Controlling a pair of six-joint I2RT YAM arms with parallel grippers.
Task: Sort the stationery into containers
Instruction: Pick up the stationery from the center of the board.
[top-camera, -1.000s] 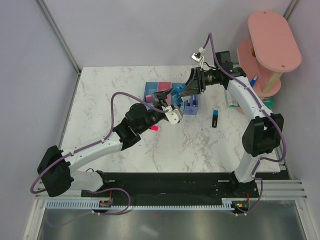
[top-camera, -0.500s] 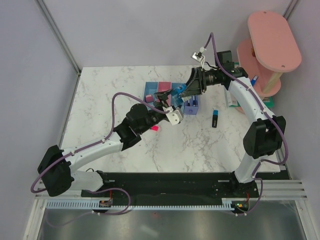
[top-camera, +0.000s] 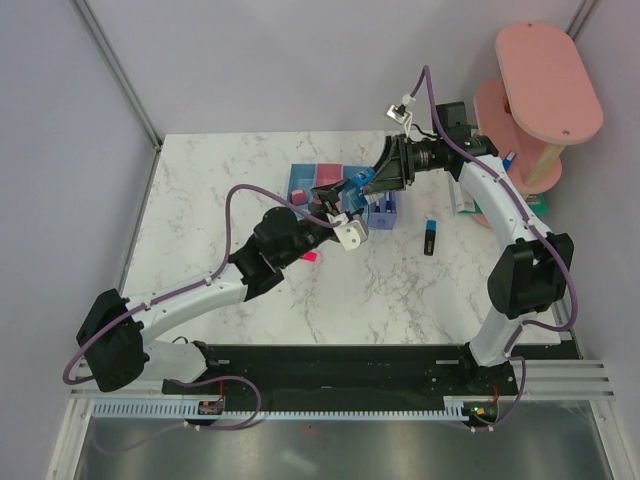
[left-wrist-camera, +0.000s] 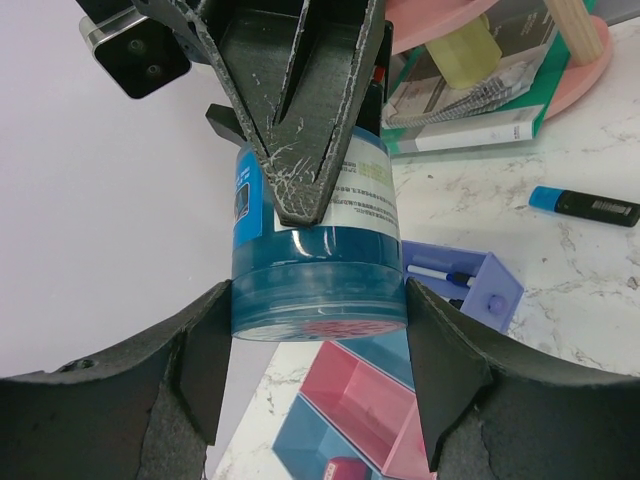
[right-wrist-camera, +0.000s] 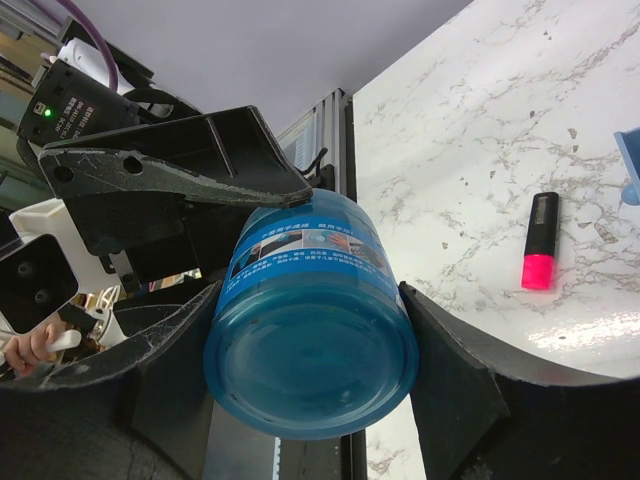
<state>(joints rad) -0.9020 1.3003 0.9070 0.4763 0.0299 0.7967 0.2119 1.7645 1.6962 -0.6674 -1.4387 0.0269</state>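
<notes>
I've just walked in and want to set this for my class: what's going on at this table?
Two robot arms are sorting stationery. Both have the round blue pot between their fingers. The right hand clasps it and the left hand sits against its sides, above the row of trays, so it looks like a hand-over. A pink-ended highlighter and a blue-ended highlighter lie on the table, not yet sorted.

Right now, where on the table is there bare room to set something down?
Free: the table between the trays and its left edge, and the near strip between the pink highlighter and the blue highlighter. Crowded: around the trays under the blue pot, and the right side by the pink shelf.
</notes>
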